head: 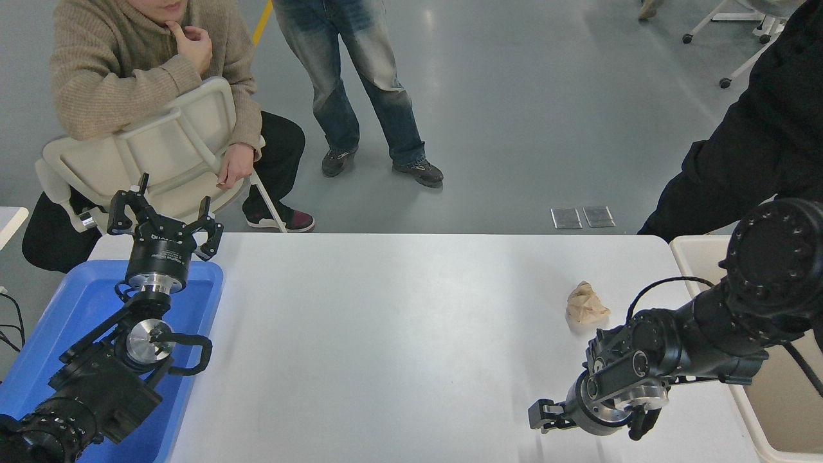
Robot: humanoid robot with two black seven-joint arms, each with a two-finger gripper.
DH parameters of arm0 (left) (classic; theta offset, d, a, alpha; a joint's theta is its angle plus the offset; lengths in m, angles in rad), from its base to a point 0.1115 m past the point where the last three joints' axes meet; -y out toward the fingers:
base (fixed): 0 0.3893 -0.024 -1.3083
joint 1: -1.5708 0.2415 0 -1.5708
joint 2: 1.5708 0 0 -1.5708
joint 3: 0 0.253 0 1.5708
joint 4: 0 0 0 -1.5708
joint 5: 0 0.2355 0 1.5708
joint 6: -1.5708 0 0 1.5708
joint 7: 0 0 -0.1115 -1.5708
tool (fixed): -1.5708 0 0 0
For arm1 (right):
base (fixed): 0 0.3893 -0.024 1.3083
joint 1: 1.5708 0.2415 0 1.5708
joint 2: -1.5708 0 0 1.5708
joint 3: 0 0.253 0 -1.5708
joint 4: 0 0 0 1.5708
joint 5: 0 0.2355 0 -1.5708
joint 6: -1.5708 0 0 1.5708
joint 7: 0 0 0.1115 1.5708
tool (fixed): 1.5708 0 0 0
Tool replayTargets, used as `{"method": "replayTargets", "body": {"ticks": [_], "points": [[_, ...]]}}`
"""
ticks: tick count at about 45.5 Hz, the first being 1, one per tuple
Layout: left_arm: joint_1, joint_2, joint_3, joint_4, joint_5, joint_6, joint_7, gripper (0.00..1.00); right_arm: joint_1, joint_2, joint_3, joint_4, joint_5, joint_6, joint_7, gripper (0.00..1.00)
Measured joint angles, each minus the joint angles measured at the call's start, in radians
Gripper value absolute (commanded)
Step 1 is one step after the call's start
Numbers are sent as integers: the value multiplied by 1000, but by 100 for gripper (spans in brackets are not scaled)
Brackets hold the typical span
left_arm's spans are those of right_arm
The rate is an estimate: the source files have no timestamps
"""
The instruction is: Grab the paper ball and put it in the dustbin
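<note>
Paper ball lies just beyond the right gripper

The paper ball [586, 303] rests on the white table [398, 334], up-table of the right gripper [541, 416], whose finger spread cannot be told; the dustbin [689, 252] stands right of the ball.

White tabletop [398, 334] as landmark. Right of its middle: tan paper ball [586, 303], lying free. Nearer the near edge than the ball, close by but apart: right pincer [545, 417], pointing straight down, low over the tabletop; finger spread not discernible. Off the right edge: cream dustbin [691, 252], partly behind the right arm. At the left edge: blue tray [77, 302], with left pincer [164, 222] above its far end, fingers spread. Beyond the far edge: seated person, two standing.
</note>
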Motion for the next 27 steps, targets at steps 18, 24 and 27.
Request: {"method": "replayTargets", "body": {"ticks": [18,24,27], "points": [[0,0,0,0,0,0,0,99,-5,-1,3,0,-2,-1,0,100],[0,0,0,0,0,0,0,99,-5,0,5,0,-3,-1,-1,100],[0,0,0,0,0,0,0,99,-5,0,6,0,-3,-1,-1,100]]}}
